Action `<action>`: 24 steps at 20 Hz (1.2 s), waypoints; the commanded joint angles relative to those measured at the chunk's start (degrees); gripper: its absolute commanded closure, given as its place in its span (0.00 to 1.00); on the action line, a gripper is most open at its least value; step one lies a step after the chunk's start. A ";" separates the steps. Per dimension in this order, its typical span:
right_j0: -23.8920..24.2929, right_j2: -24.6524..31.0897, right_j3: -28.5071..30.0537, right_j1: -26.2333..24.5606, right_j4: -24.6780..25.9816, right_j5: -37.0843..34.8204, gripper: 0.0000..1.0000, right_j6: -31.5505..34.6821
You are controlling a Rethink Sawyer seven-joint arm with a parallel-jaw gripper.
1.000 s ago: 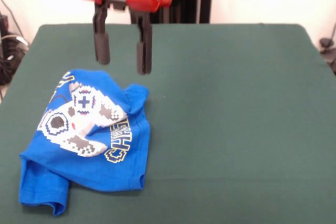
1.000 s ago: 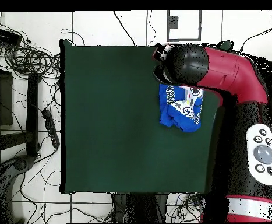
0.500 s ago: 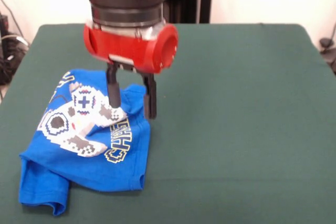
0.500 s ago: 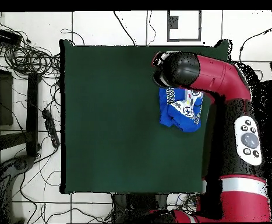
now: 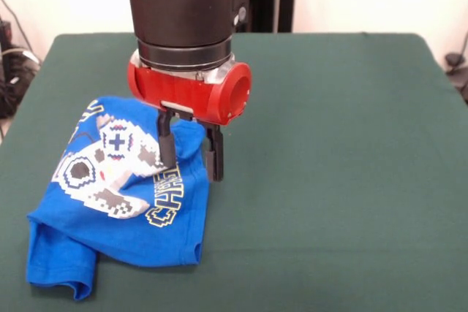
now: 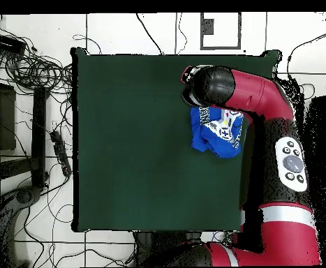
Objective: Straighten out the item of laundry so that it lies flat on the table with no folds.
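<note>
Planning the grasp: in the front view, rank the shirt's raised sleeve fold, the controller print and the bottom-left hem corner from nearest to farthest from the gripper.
1. Raised sleeve fold, between the gripper fingers.
2. Controller print, to the picture's left.
3. Hem corner, at lower left on the table.
</note>
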State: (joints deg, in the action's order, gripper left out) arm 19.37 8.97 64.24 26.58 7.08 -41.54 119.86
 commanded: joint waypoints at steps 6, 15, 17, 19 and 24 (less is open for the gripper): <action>-1.43 6.62 4.61 -0.44 -0.94 4.33 0.00 -0.51; -0.30 8.85 4.39 -3.26 -0.48 9.60 0.00 -2.28; 0.10 9.60 4.60 -3.82 -0.51 10.66 0.00 -2.46; 0.29 9.96 4.52 -4.13 -0.25 10.97 0.00 -2.67; 0.29 10.11 4.12 -4.89 0.33 11.63 0.00 -2.53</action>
State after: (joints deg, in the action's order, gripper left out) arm 20.74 11.92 64.22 23.26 7.13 -31.08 119.86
